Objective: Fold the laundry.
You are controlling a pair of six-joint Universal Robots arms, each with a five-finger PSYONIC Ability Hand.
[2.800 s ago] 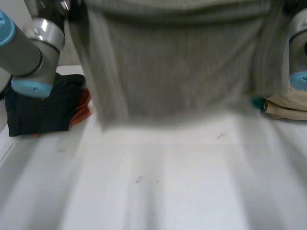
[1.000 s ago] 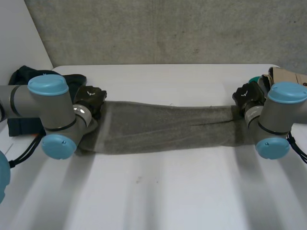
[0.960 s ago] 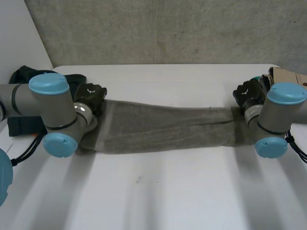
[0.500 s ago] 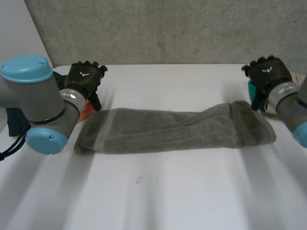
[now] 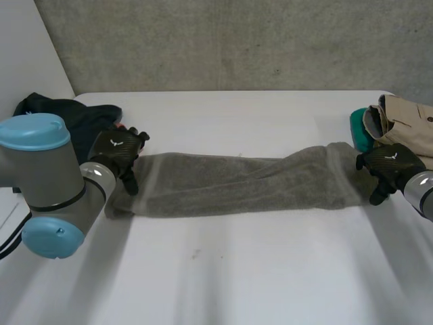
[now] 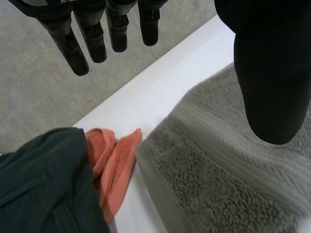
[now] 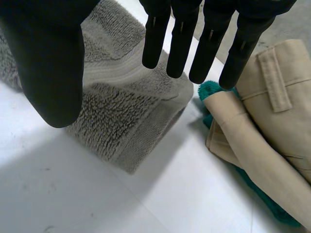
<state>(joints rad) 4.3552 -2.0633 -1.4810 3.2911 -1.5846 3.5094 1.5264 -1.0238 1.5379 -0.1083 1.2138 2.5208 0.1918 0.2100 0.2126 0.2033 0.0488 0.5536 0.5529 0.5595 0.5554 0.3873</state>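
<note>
Lowered since half a second ago, both robot hands have been brought down to the ends of the grey towel point(image 5: 237, 184), which has stayed where it was. It lies on the white bench point(image 5: 257, 271) as one long folded band stretched between them.

The left robot hand point(image 5: 118, 152) hangs over one end with its fingers straight and spread from the thumb, and nothing is held. The right robot hand point(image 5: 391, 164) hovers at the other end in the same open way, also empty.

A fold across the length is judged to be next. For that, one short end should be pinched through all its layers at the woven border, carried over to the other end and laid edge on edge, while the far end is pinned flat.

The towel is thick looped terry with a smooth woven stripe near each end. Its doubled edge looks plump, so slipping layers are a risk.

Beside the left robot hand lie an orange cloth point(image 6: 114, 160) and a dark garment point(image 5: 67, 116). Beyond the right robot hand's fingertips sit a beige garment point(image 5: 406, 118) and a teal cloth point(image 5: 358, 132).
</note>
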